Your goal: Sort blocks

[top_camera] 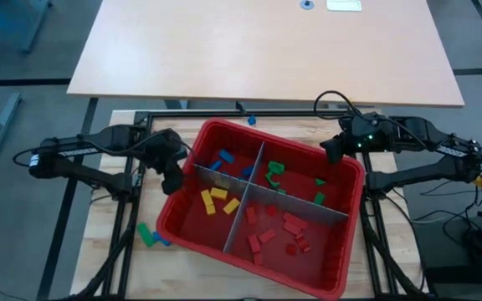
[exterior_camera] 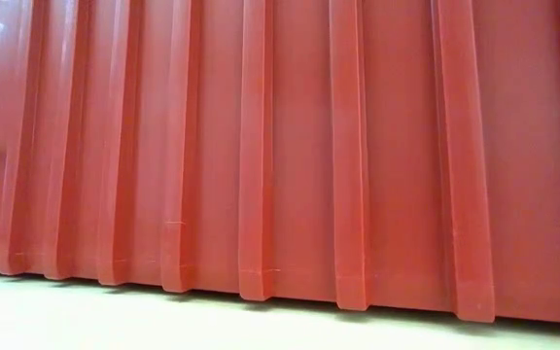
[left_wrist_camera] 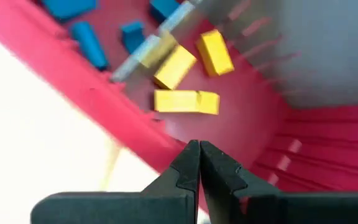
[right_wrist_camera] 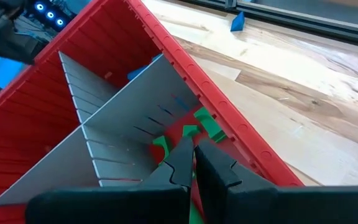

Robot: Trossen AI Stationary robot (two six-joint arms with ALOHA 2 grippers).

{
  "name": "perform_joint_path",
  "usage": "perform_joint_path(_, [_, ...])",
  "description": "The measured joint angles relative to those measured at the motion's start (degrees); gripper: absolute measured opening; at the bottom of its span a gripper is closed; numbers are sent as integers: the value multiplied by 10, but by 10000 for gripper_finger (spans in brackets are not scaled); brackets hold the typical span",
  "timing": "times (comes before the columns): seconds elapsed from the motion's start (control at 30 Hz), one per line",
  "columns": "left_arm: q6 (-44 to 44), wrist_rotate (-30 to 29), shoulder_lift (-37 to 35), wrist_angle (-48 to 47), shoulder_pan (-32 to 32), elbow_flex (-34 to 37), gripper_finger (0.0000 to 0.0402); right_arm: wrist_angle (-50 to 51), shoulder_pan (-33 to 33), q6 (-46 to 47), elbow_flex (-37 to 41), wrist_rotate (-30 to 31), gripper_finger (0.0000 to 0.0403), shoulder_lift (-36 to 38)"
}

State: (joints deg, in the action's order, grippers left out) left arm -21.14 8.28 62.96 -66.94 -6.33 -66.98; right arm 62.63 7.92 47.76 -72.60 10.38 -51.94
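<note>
Blocks (top_camera: 268, 226) mostly sorted by colour in red bin (top_camera: 341, 267); few green/blue strays (top_camera: 147, 237) left on bench by bin's left corner, one blue (top_camera: 251, 120) maybe at far edge. Left gripper (left_wrist_camera: 199, 163) pressed together, empty, over yellow compartment rim; right gripper (right_wrist_camera: 190, 160) likewise, over green

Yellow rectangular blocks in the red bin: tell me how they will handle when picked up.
The yellow rectangular blocks look rigid and probably light, being small against the red plastic bin. Their flat faces suggest they will not roll, though smooth sides might slip in a pinch.
</note>
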Motion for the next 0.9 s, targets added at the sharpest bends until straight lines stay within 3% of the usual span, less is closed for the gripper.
perform_joint_path(0.3, [-25, -103, -35, -23, 0, 0, 0, 0, 0, 0, 0, -4, 0, 0])
perform_joint_path(0.43, [-42, -100, -28, -86, 0, 4, 0, 0, 0, 0, 0, -4, 0, 0])
perform_joint_path(0.6, [-46, 20, -13, -75, 4, 16, 0, 0, 0, -5, 0, -4, 0, 0])
perform_joint_path(0.9, [-31, 170, 28, 28, 64, 16, 0, 0, 0, -5, 0, -3, 0, 0])
